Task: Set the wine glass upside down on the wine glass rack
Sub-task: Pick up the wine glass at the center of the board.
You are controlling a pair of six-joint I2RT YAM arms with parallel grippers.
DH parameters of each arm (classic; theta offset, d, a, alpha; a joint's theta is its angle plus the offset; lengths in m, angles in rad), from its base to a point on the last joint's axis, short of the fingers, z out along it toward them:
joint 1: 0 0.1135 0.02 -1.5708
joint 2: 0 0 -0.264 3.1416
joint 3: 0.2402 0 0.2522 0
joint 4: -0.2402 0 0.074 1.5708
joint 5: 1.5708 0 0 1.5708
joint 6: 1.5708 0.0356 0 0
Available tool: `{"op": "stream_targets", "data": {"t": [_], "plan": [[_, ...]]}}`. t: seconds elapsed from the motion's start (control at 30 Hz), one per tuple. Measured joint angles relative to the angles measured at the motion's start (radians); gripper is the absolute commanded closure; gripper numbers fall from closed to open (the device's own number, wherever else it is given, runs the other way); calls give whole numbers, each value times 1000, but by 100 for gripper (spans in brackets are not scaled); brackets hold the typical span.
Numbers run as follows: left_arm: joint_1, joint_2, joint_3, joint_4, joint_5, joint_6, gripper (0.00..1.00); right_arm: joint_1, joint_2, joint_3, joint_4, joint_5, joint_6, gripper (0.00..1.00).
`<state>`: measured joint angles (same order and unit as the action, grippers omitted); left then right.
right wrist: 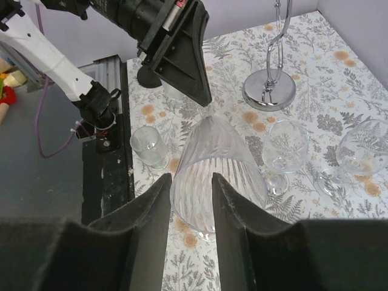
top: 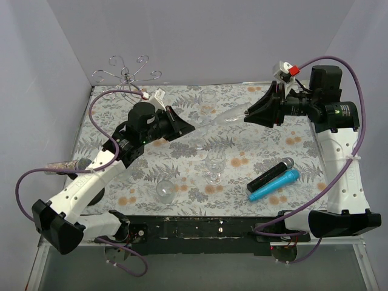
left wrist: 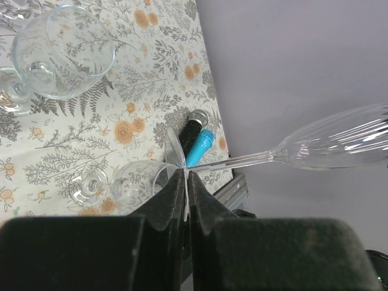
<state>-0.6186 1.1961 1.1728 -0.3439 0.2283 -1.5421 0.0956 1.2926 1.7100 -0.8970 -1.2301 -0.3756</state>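
While the wine glass (top: 225, 119) hangs level above the desk (top: 200, 100), my left pincer (left wrist: 186, 176) is clamped on its foot; my right pincer (right wrist: 191, 180) is opening at the bowl's rim, letting it go, I think.

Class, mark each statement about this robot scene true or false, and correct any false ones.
1. The left gripper is shut on the wine glass at its foot. True.
2. The wine glass stands upright on the table. False: it is held level in the air, its bowl at the right gripper fingers.
3. A black microphone and a blue microphone lie side by side. True.
4. The wine glass rack stands at the far right corner. False: it stands at the far left corner.
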Motion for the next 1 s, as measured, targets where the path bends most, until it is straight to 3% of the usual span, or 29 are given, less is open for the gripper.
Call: {"op": "stream_targets", "data": {"t": [0.1, 0.17, 0.4, 1.0], "plan": [[0, -32, 0, -15, -28, 22, 100, 0, -1, 1, -13, 3, -22, 32], [0, -49, 2, -31, -46, 39, 100, 0, -1, 6, -40, 8, -48, 26], [0, -92, 32, -118, -108, 90, 100, -60, -6, 61, -99, 6, -121, 23], [-1, -191, 159, -323, -274, 229, 100, -263, -90, 18, -90, -132, -146, 21]]}}
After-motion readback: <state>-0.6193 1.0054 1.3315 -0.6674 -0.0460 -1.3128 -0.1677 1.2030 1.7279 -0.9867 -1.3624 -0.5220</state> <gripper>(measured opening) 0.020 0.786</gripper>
